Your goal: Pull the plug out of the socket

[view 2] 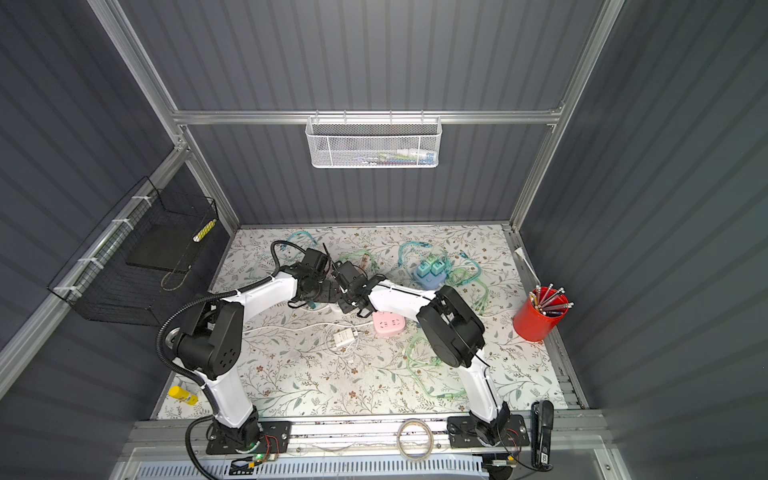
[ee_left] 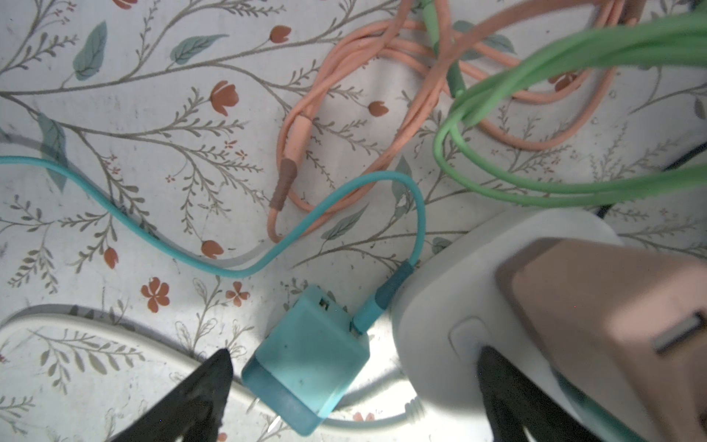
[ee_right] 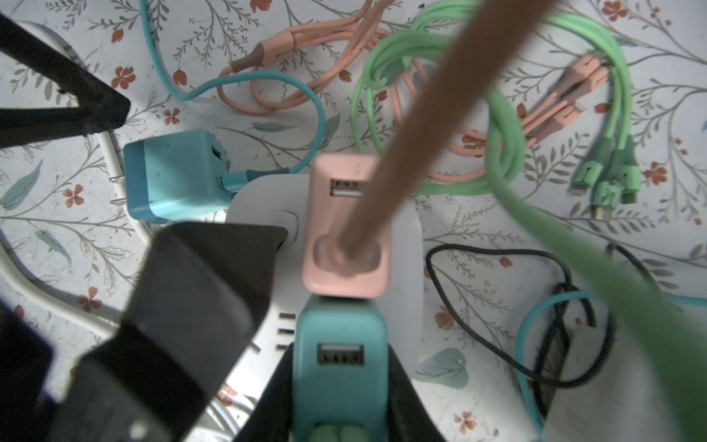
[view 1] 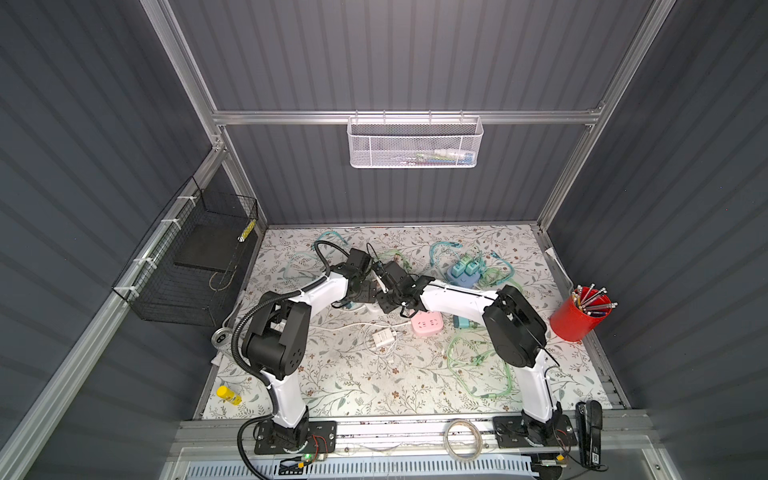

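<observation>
Right hand (ee_right: 339, 367) clamped narrow on a boxy teal plug (ee_right: 338, 333), upright on a smooth white socket (ee_right: 405, 237), just 10 o'clock of the floral worktop's (view 1: 374, 382) centre. Touching it, a rounded matte pink plug (ee_right: 344, 214) with thick brown cord (ee_right: 421, 114). Left hand (ee_left: 355, 358) spread wide, one black finger over the socket. Loose teal charger (ee_right: 172, 176) flat beside, prongs bare.
</observation>
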Robot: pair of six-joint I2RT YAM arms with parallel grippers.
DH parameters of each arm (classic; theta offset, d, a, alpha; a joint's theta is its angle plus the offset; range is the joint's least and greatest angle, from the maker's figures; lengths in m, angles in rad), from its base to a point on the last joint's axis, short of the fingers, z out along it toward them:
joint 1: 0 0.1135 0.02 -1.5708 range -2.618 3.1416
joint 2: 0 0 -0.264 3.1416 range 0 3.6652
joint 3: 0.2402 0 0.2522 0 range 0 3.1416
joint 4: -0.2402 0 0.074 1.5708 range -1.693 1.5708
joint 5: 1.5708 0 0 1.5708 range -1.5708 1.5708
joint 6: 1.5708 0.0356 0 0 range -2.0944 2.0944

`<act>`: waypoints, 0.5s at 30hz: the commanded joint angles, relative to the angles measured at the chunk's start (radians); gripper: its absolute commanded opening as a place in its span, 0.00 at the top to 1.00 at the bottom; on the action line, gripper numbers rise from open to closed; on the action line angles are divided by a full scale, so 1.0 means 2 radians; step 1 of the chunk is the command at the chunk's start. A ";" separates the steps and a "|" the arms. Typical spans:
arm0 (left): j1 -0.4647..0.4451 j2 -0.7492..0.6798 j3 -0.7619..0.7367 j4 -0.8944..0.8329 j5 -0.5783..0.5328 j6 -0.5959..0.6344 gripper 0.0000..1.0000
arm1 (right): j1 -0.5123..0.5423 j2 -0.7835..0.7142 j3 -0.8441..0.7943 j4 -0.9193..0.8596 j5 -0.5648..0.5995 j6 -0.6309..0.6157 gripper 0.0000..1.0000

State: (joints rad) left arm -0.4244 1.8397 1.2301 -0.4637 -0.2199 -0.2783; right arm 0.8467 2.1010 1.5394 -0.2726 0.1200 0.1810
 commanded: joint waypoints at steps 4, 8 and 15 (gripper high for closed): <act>0.001 0.037 -0.016 -0.050 -0.017 0.003 0.00 | 0.002 -0.040 0.021 -0.013 -0.001 0.004 1.00; 0.001 0.039 -0.018 -0.048 -0.017 0.004 0.00 | 0.002 -0.045 0.017 -0.013 0.002 0.008 1.00; 0.001 0.043 -0.020 -0.048 -0.015 0.005 0.00 | 0.002 -0.048 0.018 -0.015 -0.002 0.014 1.00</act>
State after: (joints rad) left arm -0.4305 1.8423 1.2308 -0.4545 -0.2054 -0.2783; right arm 0.8444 2.0861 1.5406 -0.3073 0.1204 0.2020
